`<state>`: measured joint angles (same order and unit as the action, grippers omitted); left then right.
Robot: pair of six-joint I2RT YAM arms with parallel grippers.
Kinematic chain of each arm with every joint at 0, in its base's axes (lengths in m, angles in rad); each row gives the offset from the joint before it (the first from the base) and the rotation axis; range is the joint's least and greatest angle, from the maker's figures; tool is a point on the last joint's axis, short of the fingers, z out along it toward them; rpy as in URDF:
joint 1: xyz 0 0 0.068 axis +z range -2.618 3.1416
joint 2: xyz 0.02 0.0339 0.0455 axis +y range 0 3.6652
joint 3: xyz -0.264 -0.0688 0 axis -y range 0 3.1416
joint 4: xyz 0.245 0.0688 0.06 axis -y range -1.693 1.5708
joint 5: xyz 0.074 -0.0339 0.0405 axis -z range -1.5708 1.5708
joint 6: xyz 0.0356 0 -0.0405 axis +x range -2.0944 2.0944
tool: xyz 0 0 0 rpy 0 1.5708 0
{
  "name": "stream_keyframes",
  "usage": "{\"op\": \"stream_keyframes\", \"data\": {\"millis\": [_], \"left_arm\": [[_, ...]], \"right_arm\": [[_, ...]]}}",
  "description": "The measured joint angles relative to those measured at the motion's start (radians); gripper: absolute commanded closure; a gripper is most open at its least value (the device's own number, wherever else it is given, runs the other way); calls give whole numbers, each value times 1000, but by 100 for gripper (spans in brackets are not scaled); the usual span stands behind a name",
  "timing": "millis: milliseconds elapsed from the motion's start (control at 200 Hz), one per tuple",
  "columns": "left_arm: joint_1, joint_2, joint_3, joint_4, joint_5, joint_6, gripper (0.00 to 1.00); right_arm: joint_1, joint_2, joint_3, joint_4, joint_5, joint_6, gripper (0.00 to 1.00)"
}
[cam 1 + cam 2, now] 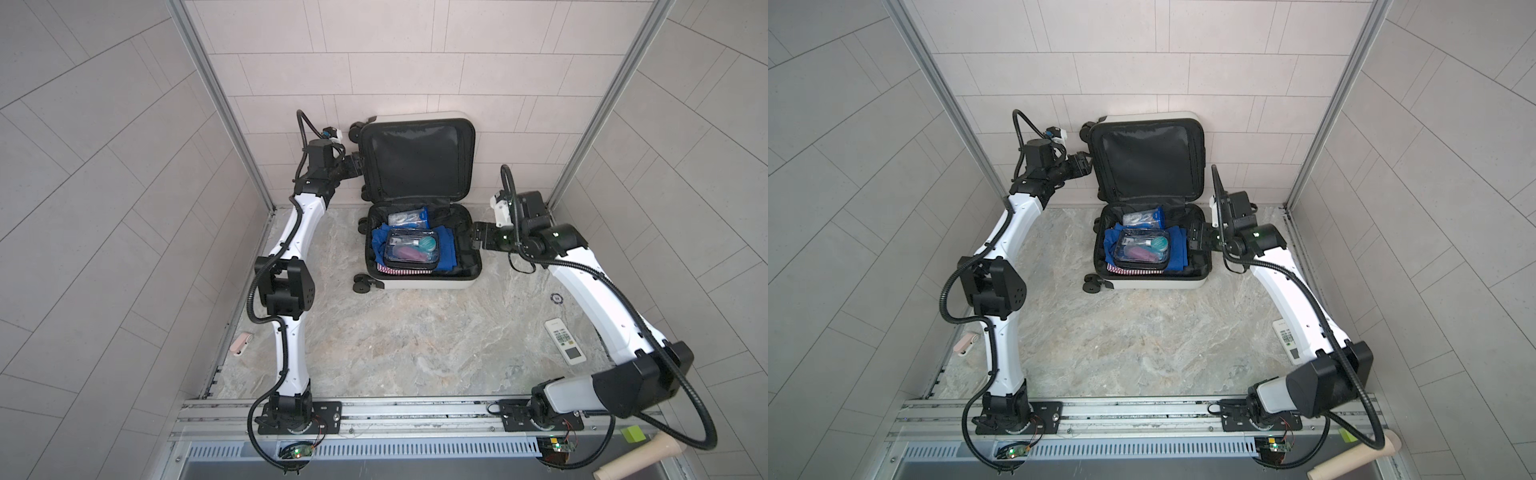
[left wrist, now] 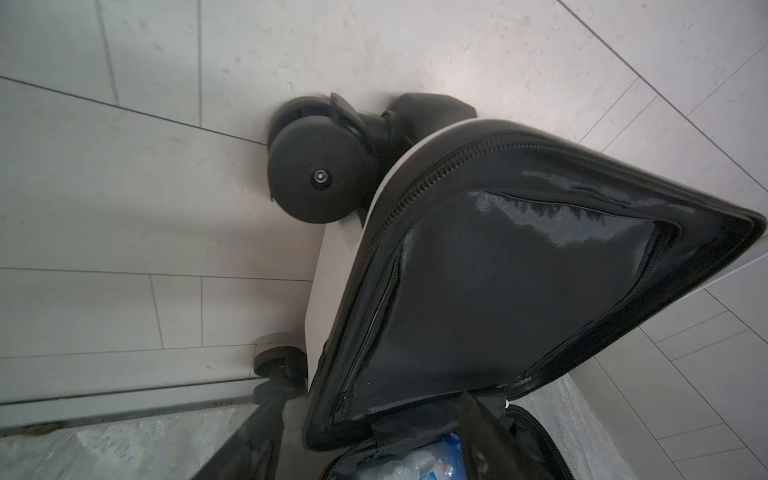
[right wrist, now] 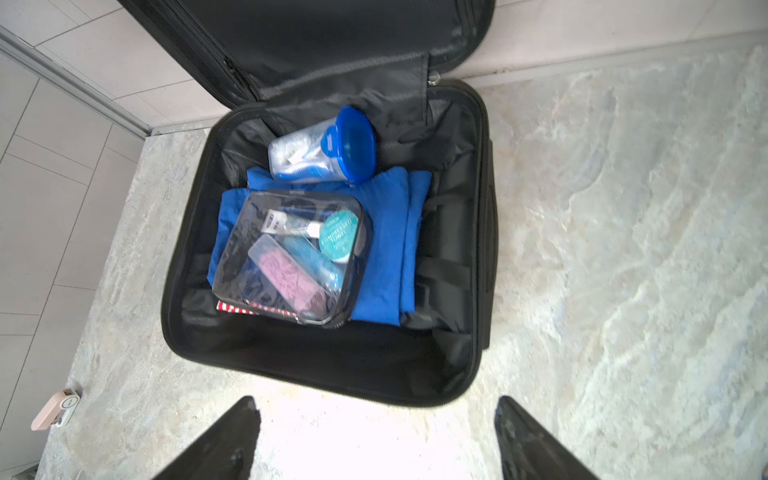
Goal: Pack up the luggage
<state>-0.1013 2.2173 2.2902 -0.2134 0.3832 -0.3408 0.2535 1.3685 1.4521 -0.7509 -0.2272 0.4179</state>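
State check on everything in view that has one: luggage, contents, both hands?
luggage: open, lid propped against the back wall.
clear pouch: lying flat on the blue cloth, inside; zip state unclear.
blue-lidded container: on its side, lid on.
blue cloth: folded, in the lower half.
right hand: open, empty, by the luggage rim.
left hand: at the lid's left edge; open or shut unclear.

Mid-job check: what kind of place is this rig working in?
Probably a staged test booth, not a real room: tile-print wall panels, aluminium corner posts, and a marble-look tabletop holding the luggage.
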Motion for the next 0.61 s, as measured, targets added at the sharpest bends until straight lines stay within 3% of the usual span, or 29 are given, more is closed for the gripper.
{"op": "stream_keyframes", "data": {"millis": [175,605], "left_arm": [[0,71,62,39,3,8,30],[-2,114,93,180,-25,19,44]], "right_arm": [[0,-92,-97,24,7,10,7],[0,-138,-203,28,7,66,7]]}}
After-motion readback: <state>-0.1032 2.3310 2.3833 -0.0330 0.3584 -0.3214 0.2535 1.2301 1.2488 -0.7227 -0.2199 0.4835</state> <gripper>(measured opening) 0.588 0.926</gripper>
